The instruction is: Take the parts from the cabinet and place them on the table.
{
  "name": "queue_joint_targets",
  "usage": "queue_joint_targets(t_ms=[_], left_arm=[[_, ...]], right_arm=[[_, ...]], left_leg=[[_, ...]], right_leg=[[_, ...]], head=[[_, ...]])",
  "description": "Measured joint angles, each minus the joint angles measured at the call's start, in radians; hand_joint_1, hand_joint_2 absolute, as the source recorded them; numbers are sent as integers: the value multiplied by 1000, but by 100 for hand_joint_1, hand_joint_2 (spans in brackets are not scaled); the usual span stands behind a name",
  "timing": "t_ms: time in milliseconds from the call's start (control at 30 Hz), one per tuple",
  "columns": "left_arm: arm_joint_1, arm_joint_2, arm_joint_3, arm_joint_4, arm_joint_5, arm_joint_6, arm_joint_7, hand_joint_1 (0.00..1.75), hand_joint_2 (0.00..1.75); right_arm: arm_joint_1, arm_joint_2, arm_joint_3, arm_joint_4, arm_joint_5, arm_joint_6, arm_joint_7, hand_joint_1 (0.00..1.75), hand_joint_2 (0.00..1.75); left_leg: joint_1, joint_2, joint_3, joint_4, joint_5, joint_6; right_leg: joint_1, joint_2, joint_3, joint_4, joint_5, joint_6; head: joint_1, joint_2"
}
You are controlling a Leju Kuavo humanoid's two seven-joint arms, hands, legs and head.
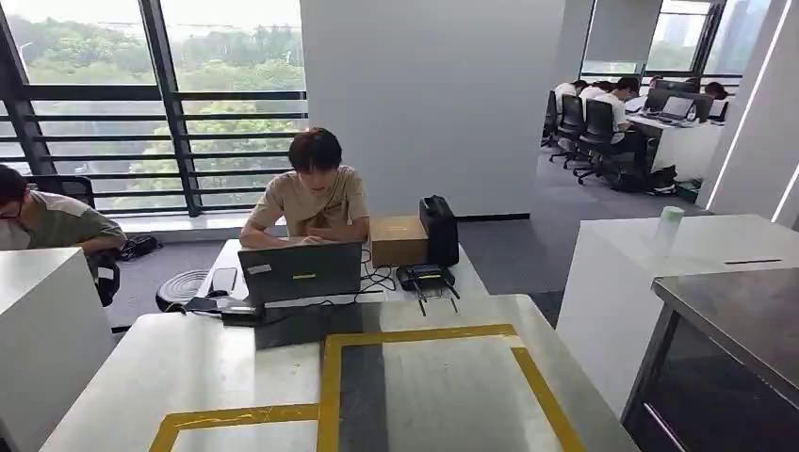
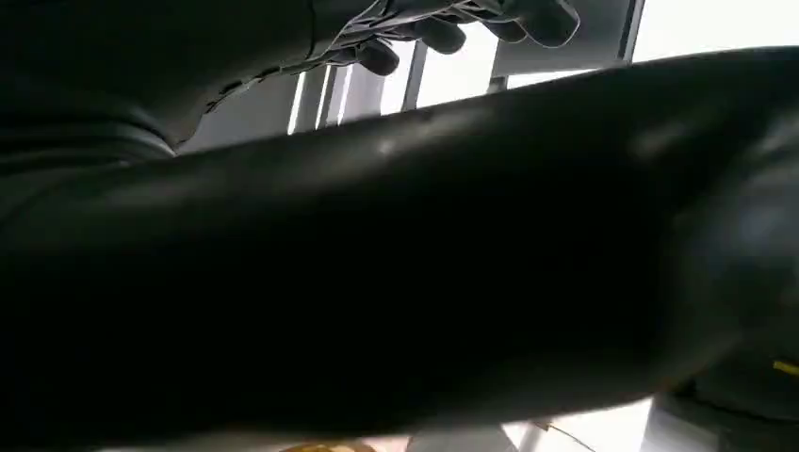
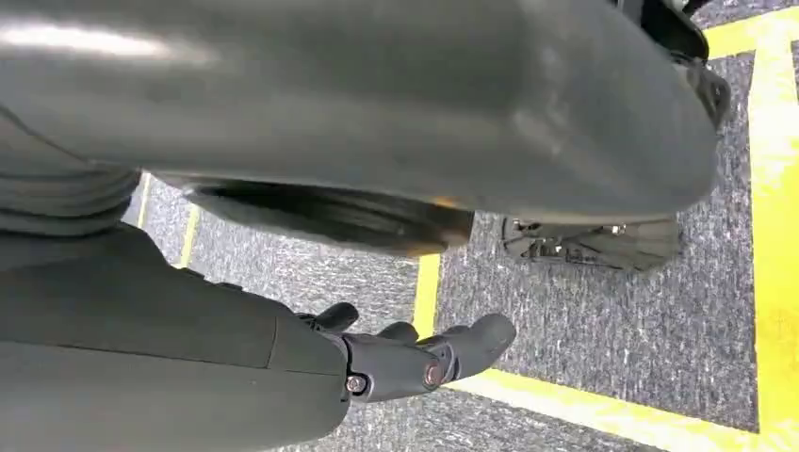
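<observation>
Table (image 1: 236,367) bare; right hand (image 3: 415,358) empty, fingers (image 3: 481,339) apart.

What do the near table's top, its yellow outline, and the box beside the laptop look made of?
Table: pale, smooth stone or laminate, faintly glossy from window reflections. Yellow outline: adhesive tape, slightly wrinkled and matte. Box: plain brown cardboard, matte, with square folded edges.

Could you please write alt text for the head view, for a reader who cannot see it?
A pale table marked with yellow tape fills the foreground. Behind it a seated person works at an open grey laptop beside a brown cardboard box, before large windows.
</observation>
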Motion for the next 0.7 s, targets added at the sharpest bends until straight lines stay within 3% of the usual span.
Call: queue_joint_targets(t_ms=[67,100,133,167,233,267,300,333,400,433,467,500,567,600,633,700], left_arm=[[0,-2,0,-1,0,3,0,0,0],[0,-3,0,-1,1,4,0,0,0],[0,-5,0,0,1,4,0,0,0],[0,-7,0,0,1,5,0,0,0],[0,-9,1,0,2,5,0,0,0],[0,-10,1,-1,2,5,0,0,0],[0,-10,2,-2,2,6,0,0,0],[-2,-10,2,-1,2,8,0,0,0],[-2,-13,3,-2,2,10,0,0,0],[-2,-14,5,-1,2,11,0,0,0],[-2,-14,8,-1,2,14,0,0,0],[-3,-14,11,-1,3,16,0,0,0],[-4,-14,19,-1,4,21,1,0,0],[-4,-14,24,-1,5,23,1,0,0],[-4,-14,27,-1,6,26,1,0,0],[-5,-15,34,-2,13,31,-3,0,0]], right_arm=[[1,0,0,0,-1,0,0,0,0],[2,0,0,0,-1,0,0,0,0],[3,0,0,0,-1,0,0,0,0],[3,0,0,0,-1,0,0,0,0],[1,0,1,0,-1,0,0,0,0],[0,0,1,0,-1,0,0,0,0],[-1,3,1,-2,-1,0,2,0,0],[0,2,1,-2,-1,0,2,0,0],[-1,0,1,-2,-4,0,3,0,0],[-1,0,1,-2,-4,0,3,0,0],[-2,0,1,-2,-4,0,3,0,0],[-2,0,1,-2,-4,0,3,0,0],[-1,0,1,-2,-4,-2,3,0,0],[-1,0,1,-2,-4,-2,3,0,0],[-1,0,1,-2,-4,-2,3,0,0],[-1,0,1,-2,-4,-2,5,0,0]], left_leg=[[0,3,-5,0,1,0],[0,4,-7,1,2,-2],[2,4,-9,1,4,-6],[6,4,-12,2,7,-9],[15,4,-19,8,11,-20],[17,4,-22,12,13,-29],[15,-2,-25,12,17,-41],[15,-2,-24,13,20,-49],[17,-3,-25,7,32,-68],[21,-4,-26,3,37,-77],[24,-4,-36,16,17,-78],[22,-3,-52,51,-29,-75],[17,-3,-95,195,-138,-72],[14,-3,-108,260,-168,-71],[12,-3,-106,289,-169,-69],[6,-3,-48,234,-119,-57]], right_leg=[[-8,0,-66,149,-80,7],[-11,0,-92,209,-96,11],[-16,0,-96,218,-86,15],[-21,0,-77,183,-54,20],[-33,-1,12,17,30,31],[-40,-2,53,-63,38,37],[-26,7,52,-48,49,29],[-26,9,41,-47,54,14],[-19,8,30,-48,50,-2],[-21,8,26,-53,59,-16],[-22,1,20,-57,69,-29],[-20,1,12,-57,76,-37],[-14,-1,-8,-57,91,-46],[-9,-3,-20,-56,100,-49],[-5,-3,-31,-55,108,-50],[3,-3,-56,-52,124,-50]], head=[[0,0],[0,0],[0,0],[0,0],[0,0],[0,0],[1,0],[0,0],[0,0],[-1,0],[0,0],[-2,0],[-2,0],[-2,0],[-2,0],[-2,0]])
